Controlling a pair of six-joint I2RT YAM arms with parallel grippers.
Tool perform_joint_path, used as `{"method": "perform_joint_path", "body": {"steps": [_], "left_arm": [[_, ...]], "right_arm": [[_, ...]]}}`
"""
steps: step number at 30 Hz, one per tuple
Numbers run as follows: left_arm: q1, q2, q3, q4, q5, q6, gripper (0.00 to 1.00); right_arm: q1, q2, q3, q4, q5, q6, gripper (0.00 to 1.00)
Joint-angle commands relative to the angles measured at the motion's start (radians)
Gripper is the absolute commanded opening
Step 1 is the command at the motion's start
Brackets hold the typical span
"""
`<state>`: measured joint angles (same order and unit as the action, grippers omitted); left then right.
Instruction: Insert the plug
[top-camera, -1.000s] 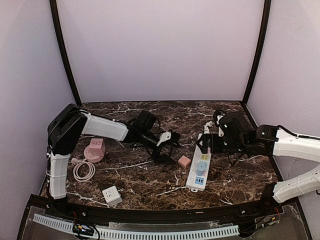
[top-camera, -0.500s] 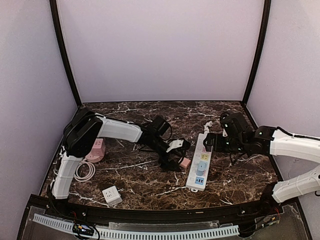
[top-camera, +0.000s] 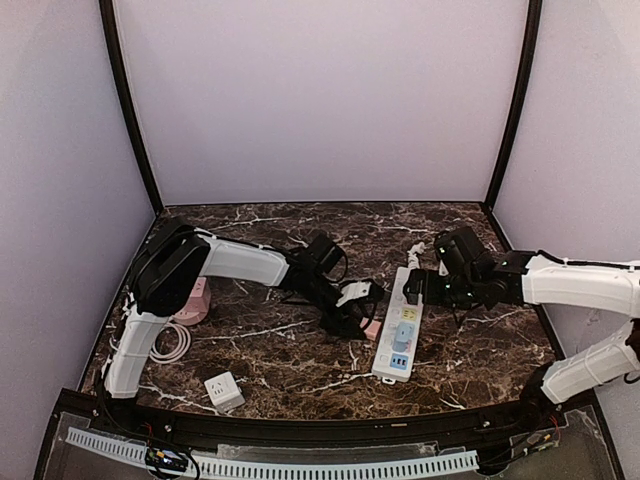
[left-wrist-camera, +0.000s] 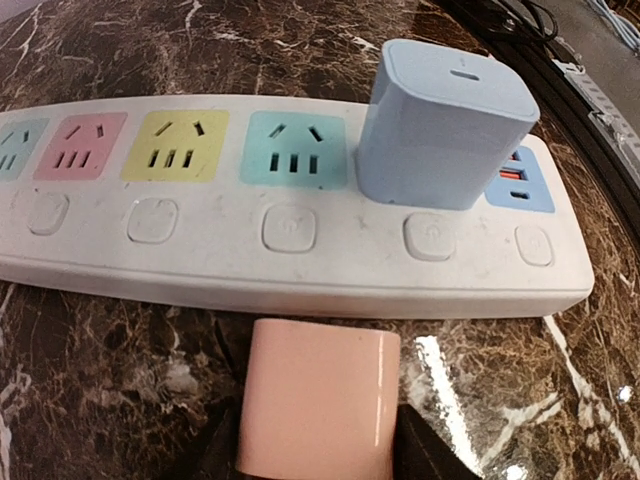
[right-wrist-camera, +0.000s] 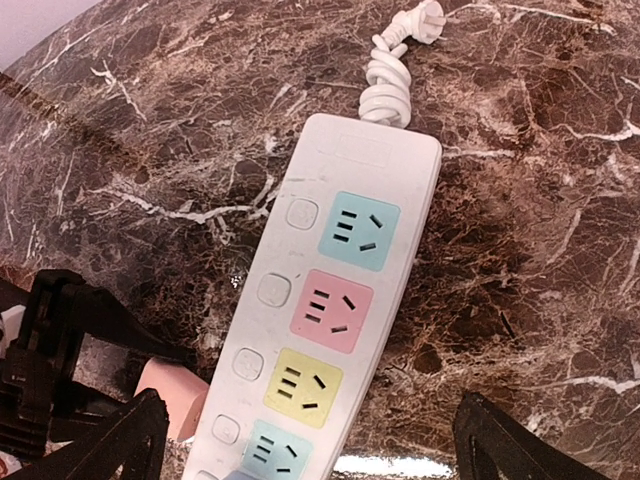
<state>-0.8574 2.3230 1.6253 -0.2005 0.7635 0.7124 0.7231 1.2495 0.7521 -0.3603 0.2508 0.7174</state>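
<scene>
In the last second my left hand has travelled across the dark, white-veined marble table to the long white plastic power strip and drawn in from wide to a narrow gap. It now sits around the small matte pink plug, a rounded plastic cube lying just beside the strip's long edge on the button side. From the left wrist view the black fingers look pressed against both flanks of the pink plug, so I judge the grasp made, though nothing is lifted yet. That puts me at the end of the pick, with the carry and the insertion still ahead. The strip is glossy and slightly scuffed, with square pastel socket faces, each with a soft round button in front. A boxy pale blue adapter already stands in the socket next to the strip's end nearest the arms. The teal face beside it and the yellow and pink ones beyond are free. My right hand has hardly moved: it hovers fully spread and empty over the strip's cord end.
</scene>
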Motion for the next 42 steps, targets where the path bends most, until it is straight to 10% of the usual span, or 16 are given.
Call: {"method": "perform_joint_path", "body": {"steps": [1, 8, 28, 34, 42], "left_arm": [[-0.009, 0.004, -0.002, -0.027, 0.0, -0.003, 0.47], [-0.007, -0.085, -0.121, 0.027, -0.008, -0.031, 0.24], [0.047, -0.485, -0.593, 0.396, -0.143, -0.159, 0.22], [0.057, -0.527, -0.627, 0.417, -0.139, -0.158, 0.22], [0.065, -0.571, -0.66, 0.413, -0.13, -0.15, 0.22]], "right_arm": [[-0.024, 0.049, 0.01, 0.043, -0.063, -0.001, 0.99], [-0.034, 0.167, 0.073, 0.025, -0.112, -0.003, 0.99], [-0.027, 0.572, 0.401, -0.245, -0.03, 0.033, 0.98], [0.015, 0.623, 0.471, -0.258, -0.048, -0.032, 0.65], [0.154, 0.765, 0.644, -0.242, -0.144, -0.299, 0.6]]}}
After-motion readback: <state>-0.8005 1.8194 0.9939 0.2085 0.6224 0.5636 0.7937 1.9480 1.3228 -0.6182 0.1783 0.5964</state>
